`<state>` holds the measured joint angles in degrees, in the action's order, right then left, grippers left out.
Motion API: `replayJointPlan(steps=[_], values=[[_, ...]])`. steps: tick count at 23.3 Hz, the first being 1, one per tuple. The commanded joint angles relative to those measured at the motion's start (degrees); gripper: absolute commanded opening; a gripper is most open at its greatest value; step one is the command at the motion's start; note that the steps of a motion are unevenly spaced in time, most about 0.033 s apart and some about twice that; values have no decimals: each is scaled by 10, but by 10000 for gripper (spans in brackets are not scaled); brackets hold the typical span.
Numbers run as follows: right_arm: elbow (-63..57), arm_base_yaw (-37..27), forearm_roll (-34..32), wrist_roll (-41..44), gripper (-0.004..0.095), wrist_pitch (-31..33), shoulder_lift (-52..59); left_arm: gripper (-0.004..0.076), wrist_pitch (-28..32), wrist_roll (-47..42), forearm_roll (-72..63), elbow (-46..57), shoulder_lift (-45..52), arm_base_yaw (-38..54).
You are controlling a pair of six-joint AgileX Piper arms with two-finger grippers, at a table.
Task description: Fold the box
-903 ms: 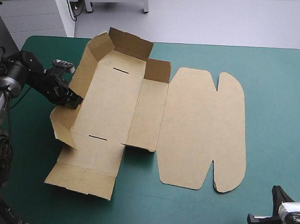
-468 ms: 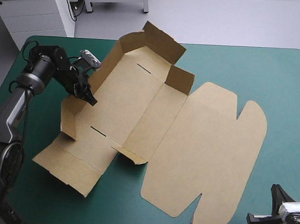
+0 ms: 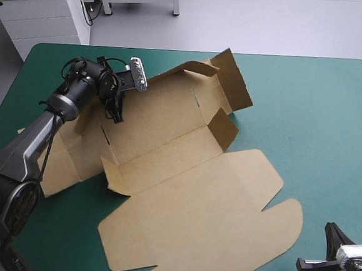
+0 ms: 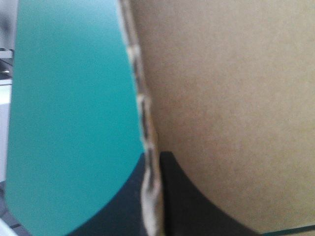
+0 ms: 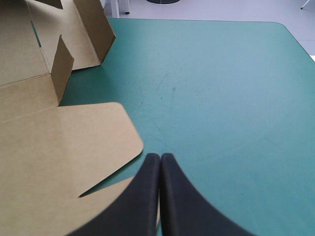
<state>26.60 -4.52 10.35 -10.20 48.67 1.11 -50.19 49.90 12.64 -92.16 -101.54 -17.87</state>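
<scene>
Your teal-green table cover carries the flat-cut brown board box across its middle, lid flat toward you; the black-finned right gripper rests pinched together, empty, just beside the lid's edge; farther off, the left gripper clamps a raised side wall; pull harder and that thin edge may slip free or tear.

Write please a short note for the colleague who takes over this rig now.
Left pincer: shut on the box, gripping a raised wall toward the table's far left.
Right pincer: shut, empty, over the teal-green cover by the near right corner.
Done: several walls stand up; the lid lies flat.
Left to do: tuck the walls in; the box lies askew on the table.
</scene>
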Motion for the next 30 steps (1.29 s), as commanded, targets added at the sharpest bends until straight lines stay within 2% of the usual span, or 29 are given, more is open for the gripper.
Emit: replayJointPlan(steps=[1, 6, 13, 21, 26, 30], values=[[14, -1, 5, -2, -19, -43, 8, -8, 73, 5, 77, -20, 30, -24], [14, -1, 5, -2, -19, -43, 8, -8, 143, 4, 132, -20, 30, -53], [14, -1, 5, -2, -19, -43, 8, -8, 146, -34, 203, -19, 30, -89], [14, -1, 5, -2, -19, -43, 8, -8, 160, -360, 556, 45, 31, -151], [14, -1, 5, -2, -19, -43, 8, -8, 152, -491, 694, 111, 35, -191], [14, -1, 5, -2, -19, -43, 8, -8, 130, -564, 776, 161, 46, -219]])
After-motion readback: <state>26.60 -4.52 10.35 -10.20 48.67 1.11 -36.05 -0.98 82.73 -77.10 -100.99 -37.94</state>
